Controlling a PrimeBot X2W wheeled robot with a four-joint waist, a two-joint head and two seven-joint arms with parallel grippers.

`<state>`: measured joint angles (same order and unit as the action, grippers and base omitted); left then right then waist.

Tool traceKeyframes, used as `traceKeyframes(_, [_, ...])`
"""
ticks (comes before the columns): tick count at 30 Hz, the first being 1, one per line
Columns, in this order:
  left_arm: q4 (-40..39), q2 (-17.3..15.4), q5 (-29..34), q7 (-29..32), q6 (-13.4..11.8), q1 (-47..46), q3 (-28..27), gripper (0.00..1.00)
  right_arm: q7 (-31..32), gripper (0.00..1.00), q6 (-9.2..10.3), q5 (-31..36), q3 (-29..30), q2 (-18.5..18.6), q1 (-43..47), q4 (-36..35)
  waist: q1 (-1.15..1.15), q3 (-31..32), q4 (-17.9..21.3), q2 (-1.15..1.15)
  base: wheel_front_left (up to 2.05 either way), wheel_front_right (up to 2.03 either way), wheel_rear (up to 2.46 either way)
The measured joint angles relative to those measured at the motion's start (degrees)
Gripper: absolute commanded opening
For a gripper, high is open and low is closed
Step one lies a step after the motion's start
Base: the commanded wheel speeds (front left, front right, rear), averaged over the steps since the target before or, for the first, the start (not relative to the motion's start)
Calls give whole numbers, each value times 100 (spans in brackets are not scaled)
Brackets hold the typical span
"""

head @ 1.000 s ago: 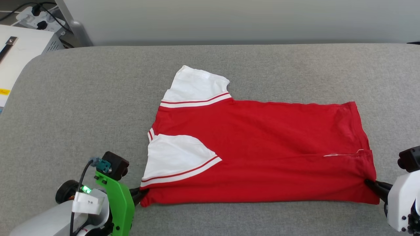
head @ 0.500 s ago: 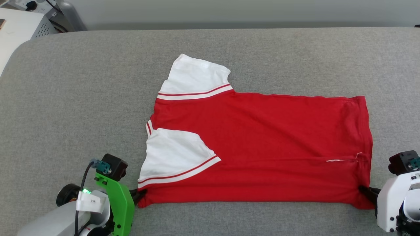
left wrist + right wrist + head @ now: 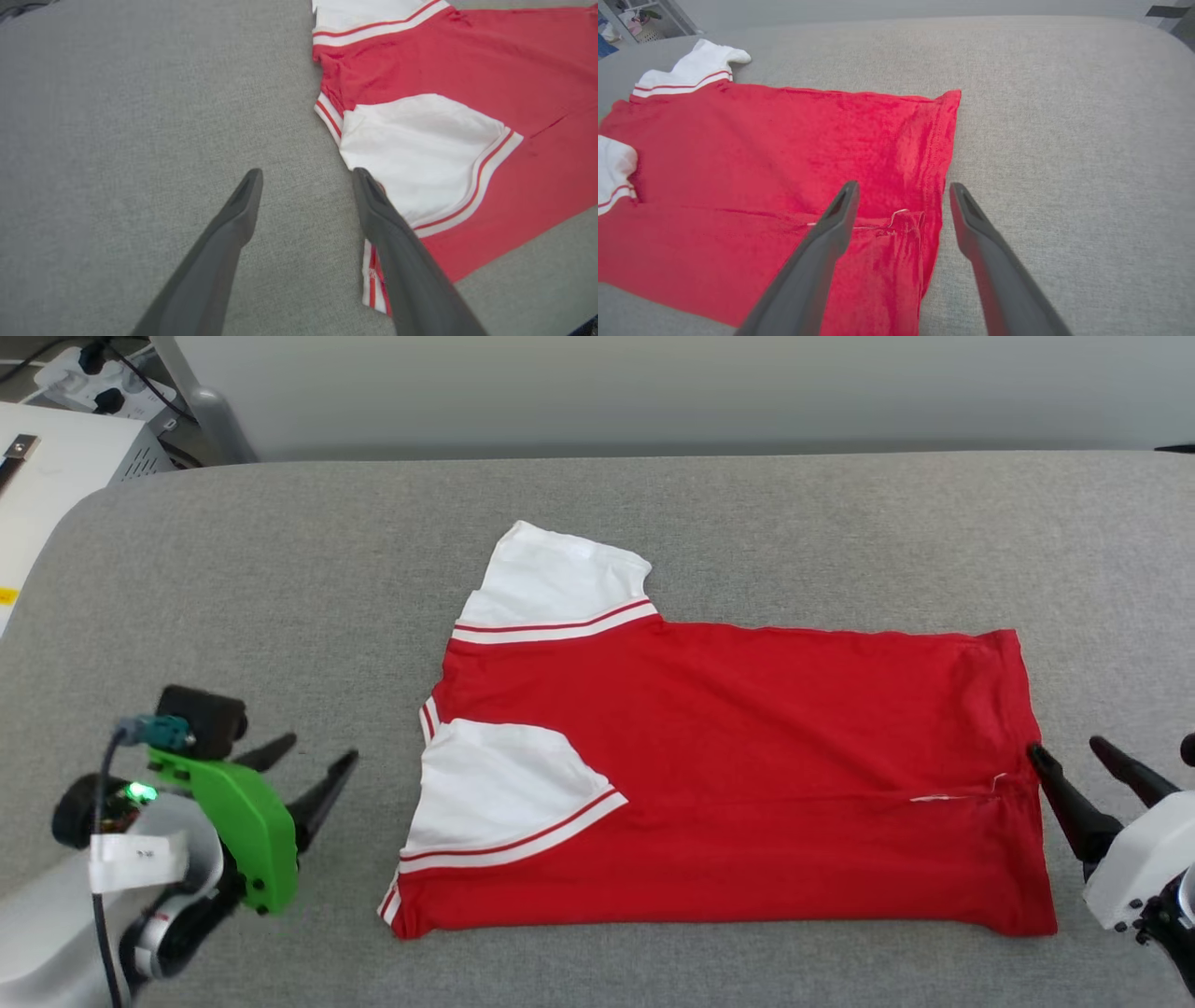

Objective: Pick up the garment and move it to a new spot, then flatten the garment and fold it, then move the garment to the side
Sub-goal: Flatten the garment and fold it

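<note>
A white box (image 3: 47, 476) sits past the back left corner of your grey worktop (image 3: 653, 495), far from the T-shirt (image 3: 728, 775). The red and white T-shirt lies folded flat in the middle, just right of your left gripper (image 3: 321, 748), its hem edge under your right gripper (image 3: 1063, 747). Both grippers pinched its near corners before; now both jaws stand wide apart.

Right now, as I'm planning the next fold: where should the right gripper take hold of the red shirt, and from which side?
Take the garment by its hem near the back corner, coming from the robot's right with the open right gripper. The hem lies flat on the grey surface, its free edge facing that gripper, so a finger could probably slide under.
</note>
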<state>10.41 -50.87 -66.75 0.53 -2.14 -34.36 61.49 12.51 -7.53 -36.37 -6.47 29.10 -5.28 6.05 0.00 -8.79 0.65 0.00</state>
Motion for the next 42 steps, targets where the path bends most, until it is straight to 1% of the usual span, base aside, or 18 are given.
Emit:
traceKeyframes(3, [-49, -143, 182, -298, -129, -315, -236, 100, -409, 100, 0, 361, 304, -292, -2, -260, 0, -1, 83, 0, 0, 0, 0])
traceKeyframes(6, [-74, -145, 354, -533, -257, -676, -476, 100, -779, 100, 0, 739, 564, -625, -12, -497, 0, -53, 157, 0, 0, 0, 0])
traceKeyframes(10, [114, -69, 598, -601, -264, -1202, -605, 100, -1096, 100, 0, 1162, 748, -1072, -47, -883, 0, -192, 264, 0, 0, 0, 0])
traceKeyframes(13, [267, 69, 782, -509, -256, -1684, -662, 100, -1222, 100, 0, 1427, 721, -1257, -90, -1168, 0, -349, 352, 0, 0, 0, 0])
traceKeyframes(15, [388, 164, 878, -319, -176, -2053, -649, 100, -1272, 100, 0, 1550, 688, -1338, -131, -1344, 0, -477, 413, 0, 0, 0, 0])
traceKeyframes(18, [611, 312, 1038, 138, 45, -2649, -597, 100, -1413, 100, 0, 1731, 660, -1491, -260, -1640, 0, -704, 512, 0, 0, 0, 0])
traceKeyframes(22, [1029, 583, 1031, 808, 400, -3367, -543, 100, -1534, 100, 0, 1905, 548, -1645, -431, -1887, 1, -1045, 650, 0, 0, 0, 0])
traceKeyframes(24, [1282, 735, 940, 1278, 565, -3696, -498, 100, -1567, 100, 0, 1998, 485, -1664, -484, -1952, 1, -1232, 721, 0, 0, 0, 0])
traceKeyframes(26, [1546, 869, 727, 1880, 686, -3953, -404, 100, -1582, 100, 0, 2038, 426, -1680, -556, -1971, 1, -1414, 792, 0, 0, 0, 0])
traceKeyframes(28, [1749, 938, 691, 2453, 757, -4178, -260, 100, -1638, 100, 0, 2075, 390, -1691, -642, -1982, 1, -1572, 857, 0, 0, 0, 0])
traceKeyframes(30, [1922, 1014, 501, 3060, 820, -4376, -170, 100, -1685, 100, 0, 2086, 350, -1703, -754, -1972, 1, -1740, 930, 0, 0, 0, 0])
traceKeyframes(34, [2184, 1140, 305, 3784, 886, -4648, -13, 100, -1733, 100, 0, 2089, 296, -1723, -867, -1915, 1, -2029, 1067, 0, 0, 0, 0])
traceKeyframes(37, [2394, 1180, 305, 4020, 903, -4764, 81, 100, -1788, 100, 0, 2083, 283, -1726, -935, -1851, 1, -2213, 1170, 0, 0, 0, 0])
traceKeyframes(42, [2718, 1225, 291, 4147, 910, -4800, 187, 100, -1885, 100, 0, 2056, 227, -1759, -1041, -1745, 1, -2443, 1348, 0, 0, 0, 0])
